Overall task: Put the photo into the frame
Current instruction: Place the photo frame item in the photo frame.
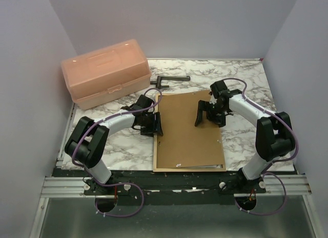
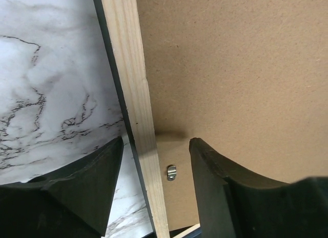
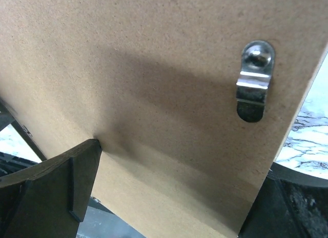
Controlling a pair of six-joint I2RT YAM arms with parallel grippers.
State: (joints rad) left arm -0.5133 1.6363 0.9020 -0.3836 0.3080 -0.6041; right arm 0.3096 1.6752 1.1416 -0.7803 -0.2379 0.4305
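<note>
The frame [image 1: 156,141] lies flat at mid-table with its tan wood edge up. The plain brown backing board [image 1: 189,133] lies on top of it, slightly skewed. The photo is not in view. My left gripper [image 1: 152,129] is open at the frame's left edge. In the left wrist view the left gripper [image 2: 156,146] straddles the tan rail [image 2: 134,94], with a small metal clip [image 2: 171,172] between the fingers. My right gripper [image 1: 209,119] is open over the board's upper right part. In the right wrist view the right gripper [image 3: 177,166] has its fingers spread wide across the board [image 3: 154,69], near a metal turn clip [image 3: 253,82].
A translucent peach plastic box [image 1: 105,71] stands at the back left. A dark handle-shaped tool [image 1: 169,80] lies just behind the frame. Walls close in the marble table [image 1: 246,79] on the left, back and right.
</note>
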